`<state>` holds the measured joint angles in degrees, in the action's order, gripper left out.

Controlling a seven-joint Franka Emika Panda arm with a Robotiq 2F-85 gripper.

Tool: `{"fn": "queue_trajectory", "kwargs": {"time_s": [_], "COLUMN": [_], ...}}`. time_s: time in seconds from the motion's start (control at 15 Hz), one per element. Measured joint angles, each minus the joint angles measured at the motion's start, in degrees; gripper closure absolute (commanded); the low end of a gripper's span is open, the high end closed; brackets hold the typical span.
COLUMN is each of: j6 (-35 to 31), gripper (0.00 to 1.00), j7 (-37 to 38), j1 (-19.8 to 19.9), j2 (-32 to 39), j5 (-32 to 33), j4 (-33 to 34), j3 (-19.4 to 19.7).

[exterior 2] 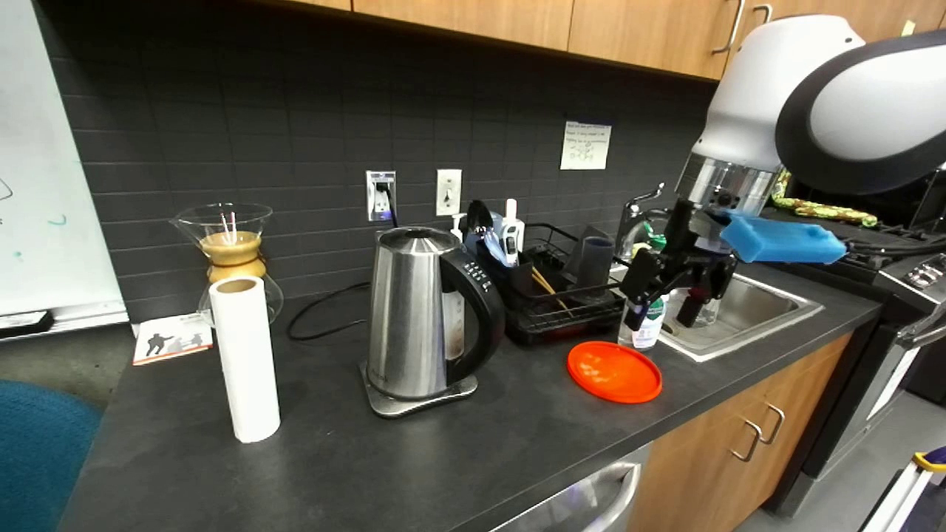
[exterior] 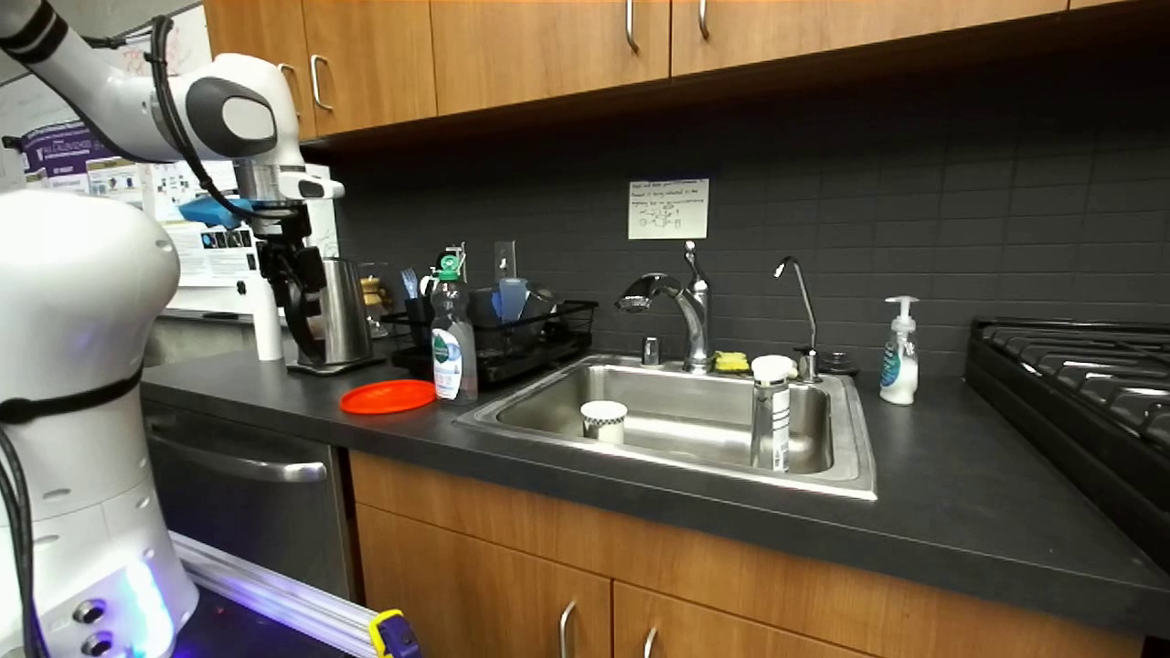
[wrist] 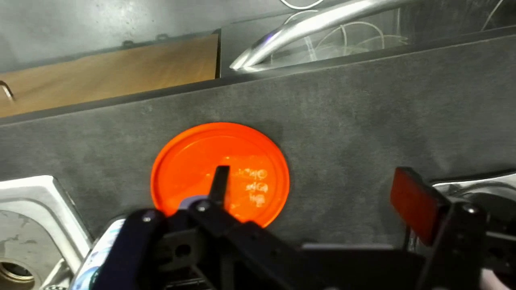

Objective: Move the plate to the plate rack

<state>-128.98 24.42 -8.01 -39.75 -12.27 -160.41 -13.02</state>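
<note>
The red-orange plate (exterior: 388, 397) lies flat on the dark counter, between the kettle and the sink, in front of the rack. It also shows in an exterior view (exterior 2: 613, 372) and in the wrist view (wrist: 201, 153), where the left finger covers part of it. The black wire plate rack (exterior: 539, 352) stands behind the plate by the wall and holds dishes and utensils; it shows in an exterior view (exterior 2: 543, 325) too. My gripper (exterior 2: 661, 316) is open and empty, above the counter. In the wrist view its fingers (wrist: 316, 187) are wide apart, with only the left one over the plate.
A soap bottle (exterior: 448, 352) stands between plate and sink, close to the plate. A steel kettle (exterior 2: 414, 318) and a paper roll (exterior 2: 247, 362) stand on the kettle side. The steel sink (exterior: 548, 439) holds a cup (exterior: 604, 422) and a tall bottle (exterior: 770, 425). Cabinets hang above.
</note>
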Motion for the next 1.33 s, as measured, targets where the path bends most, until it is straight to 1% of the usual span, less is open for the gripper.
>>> {"fn": "queue_trajectory", "kwargs": {"time_s": [0.13,0.27,0.4,0.53,0.67,0.8,1.0,1.13,1.33], "j6": [-0.3,-1.6,-2.9,-4.5,-6.7,-9.9,-17.1,-21.7,-26.1], "gripper": [0.0,0.0,0.0,0.0,0.0,0.0,0.0,0.0,0.0], "j7": [2.8,3.3,3.5,3.5,3.5,3.4,2.8,2.0,1.0], "j1": [1.5,2.6,3.7,5.1,6.1,6.5,6.6,6.6,6.4], "j2": [1.1,2.3,3.7,5.3,7.3,9.6,13.6,16.4,20.4], "j5": [0.0,1.0,3.9,8.3,11.7,14.0,15.7,15.9,15.7], "j4": [0.0,0.0,0.0,0.0,0.0,0.0,0.0,0.0,0.0], "j3": [-0.7,-1.5,-2.7,-4.0,-4.6,-4.6,-4.6,-4.6,-4.2]}}
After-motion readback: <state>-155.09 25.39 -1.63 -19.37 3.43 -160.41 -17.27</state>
